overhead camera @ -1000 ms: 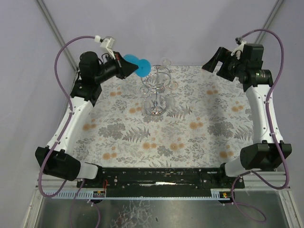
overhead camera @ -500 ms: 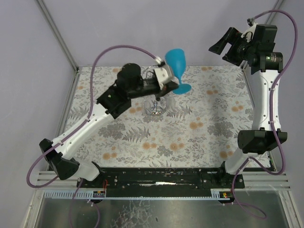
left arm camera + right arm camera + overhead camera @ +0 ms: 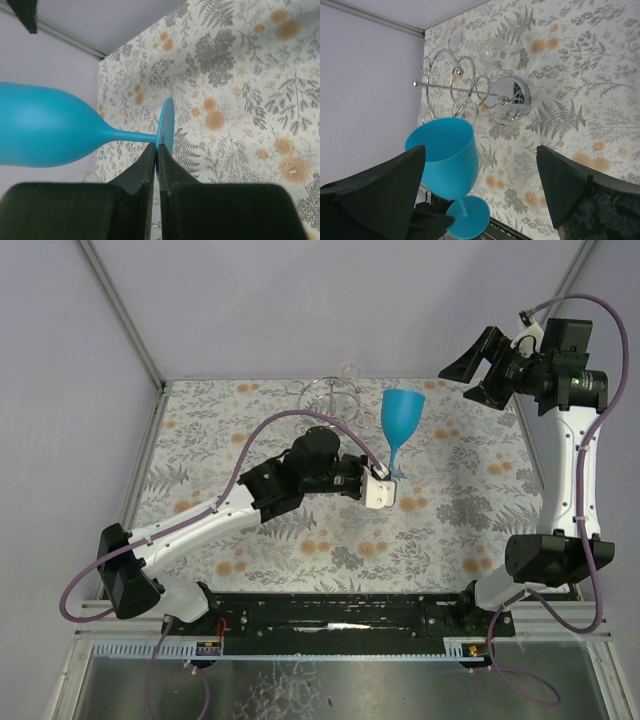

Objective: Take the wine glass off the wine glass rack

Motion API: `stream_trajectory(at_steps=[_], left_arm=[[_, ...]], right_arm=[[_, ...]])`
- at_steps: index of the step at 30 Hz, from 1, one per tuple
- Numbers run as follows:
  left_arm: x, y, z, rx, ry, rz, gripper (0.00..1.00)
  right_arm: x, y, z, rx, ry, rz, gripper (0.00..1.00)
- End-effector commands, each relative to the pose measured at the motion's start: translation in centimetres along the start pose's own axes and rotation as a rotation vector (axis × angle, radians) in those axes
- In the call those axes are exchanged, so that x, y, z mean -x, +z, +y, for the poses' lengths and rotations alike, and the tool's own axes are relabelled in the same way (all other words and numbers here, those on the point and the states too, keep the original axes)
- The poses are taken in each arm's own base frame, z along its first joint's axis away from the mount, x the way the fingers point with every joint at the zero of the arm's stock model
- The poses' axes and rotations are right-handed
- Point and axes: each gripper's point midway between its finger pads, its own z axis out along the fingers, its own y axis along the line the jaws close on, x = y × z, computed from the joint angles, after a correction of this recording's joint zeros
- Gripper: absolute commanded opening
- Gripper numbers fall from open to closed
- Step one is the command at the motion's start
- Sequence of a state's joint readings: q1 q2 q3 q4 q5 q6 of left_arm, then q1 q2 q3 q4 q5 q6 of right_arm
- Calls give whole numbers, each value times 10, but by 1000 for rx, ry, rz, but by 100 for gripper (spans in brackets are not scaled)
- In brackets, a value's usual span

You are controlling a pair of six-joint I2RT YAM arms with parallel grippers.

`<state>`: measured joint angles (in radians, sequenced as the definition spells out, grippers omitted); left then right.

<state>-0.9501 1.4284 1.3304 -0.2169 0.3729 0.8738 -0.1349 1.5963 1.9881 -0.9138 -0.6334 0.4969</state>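
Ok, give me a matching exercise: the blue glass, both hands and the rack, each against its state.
1. blue wine glass
2. left hand
3. right hand
4. wine glass rack

A. open, holding nothing
B. chrome wire, a clear glass by its rings
C. shut on the glass's foot
D. upright, off the rack

Pairs: 1-D, 2-C, 3-A, 4-B

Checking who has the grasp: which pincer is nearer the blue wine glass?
Left. The left pincer is clamped on the blue wine glass at its foot; the right pincer hangs open, apart, to its right.
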Motion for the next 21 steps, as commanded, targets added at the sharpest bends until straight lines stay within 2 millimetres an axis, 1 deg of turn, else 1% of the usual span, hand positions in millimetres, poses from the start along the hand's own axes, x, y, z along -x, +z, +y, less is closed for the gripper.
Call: stream_trajectory(at_steps=[1, 3, 8, 12, 15, 18, 21], left_arm=[[12, 0, 7, 44, 200, -35, 0], [10, 2, 2, 31, 226, -34, 0], [6, 5, -7, 9, 253, -34, 0], [5, 7, -10, 1, 283, -40, 0], [3, 8, -15, -13, 295, -43, 0], [5, 9, -20, -28, 291, -54, 0], [6, 11, -23, -37, 277, -60, 0]], right_arm=[[-25, -28, 30, 111, -32, 35, 99], [-35, -30, 31, 131, -28, 64, 99], [-52, -35, 33, 158, -9, 111, 99], [-64, -33, 25, 143, 8, 144, 99], [-73, -30, 25, 135, -13, 164, 99], [-79, -26, 30, 134, -34, 176, 99], [-79, -23, 34, 148, -28, 177, 99]])
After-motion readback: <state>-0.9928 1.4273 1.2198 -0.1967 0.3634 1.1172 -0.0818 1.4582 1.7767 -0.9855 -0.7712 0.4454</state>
